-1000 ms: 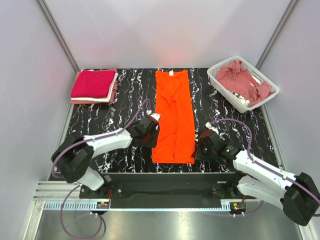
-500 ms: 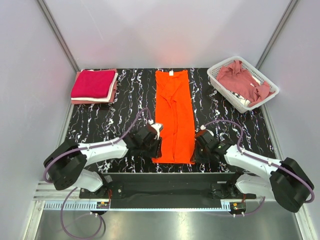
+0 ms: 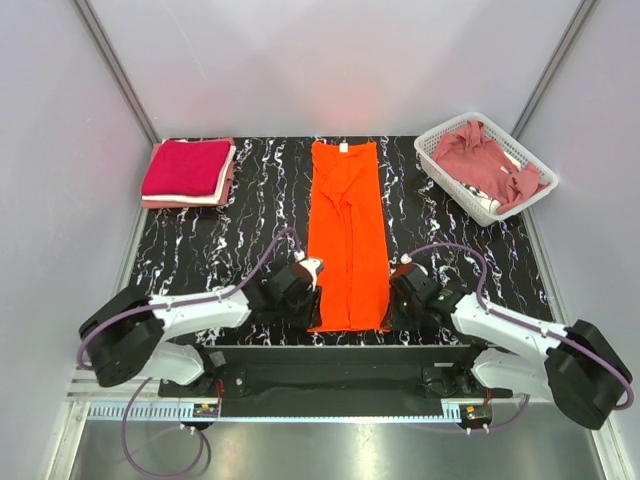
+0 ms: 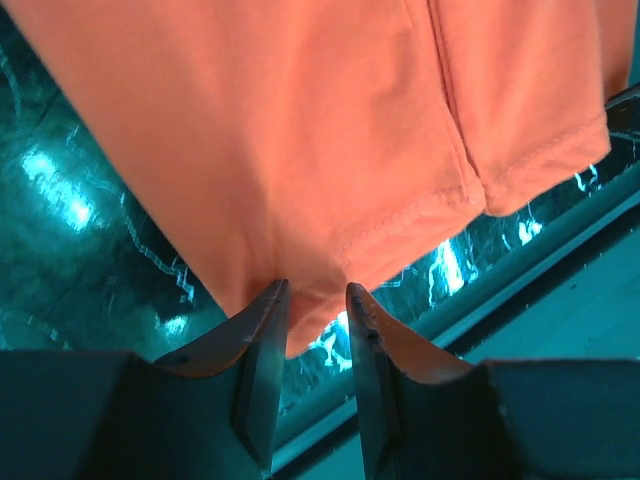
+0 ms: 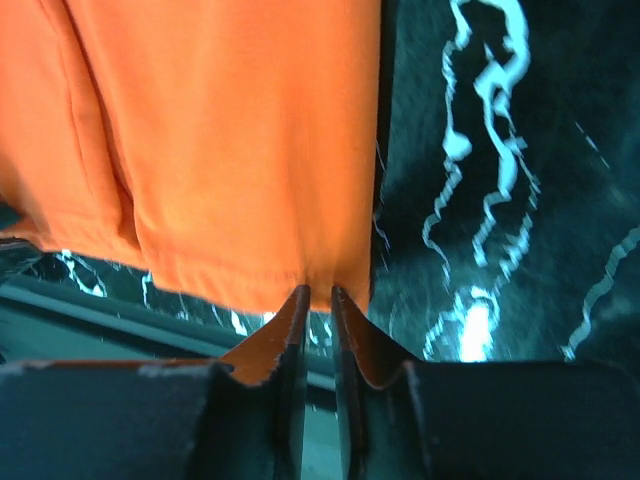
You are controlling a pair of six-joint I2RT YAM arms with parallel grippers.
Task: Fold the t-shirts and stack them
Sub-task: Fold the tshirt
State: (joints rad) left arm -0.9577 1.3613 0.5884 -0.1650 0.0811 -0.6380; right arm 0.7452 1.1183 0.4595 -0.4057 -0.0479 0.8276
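A bright orange t-shirt [image 3: 348, 230] lies on the black marble table as a long narrow strip, folded lengthwise, collar at the far end. My left gripper [image 3: 308, 312] is part open at its near left corner; in the left wrist view [image 4: 312, 295] the hem [image 4: 300, 130] puckers between the narrow jaws. My right gripper [image 3: 388, 315] is shut on the near right corner, and the right wrist view [image 5: 317, 292] shows the hem [image 5: 220, 130] caught between nearly closed jaws. A folded stack with a crimson-magenta shirt [image 3: 187, 168] on top sits at the far left. A dusty rose shirt [image 3: 490, 165] lies crumpled in the basket.
The white lattice basket [image 3: 437, 140] stands at the far right corner. The table's near edge [image 3: 340, 345] runs just behind both grippers. Grey walls close in the left, right and far sides.
Both grippers have moved toward the near edge and inward to the orange shirt's near corners and the right one has closed on the hem. The shirt's near end has narrowed slightly.
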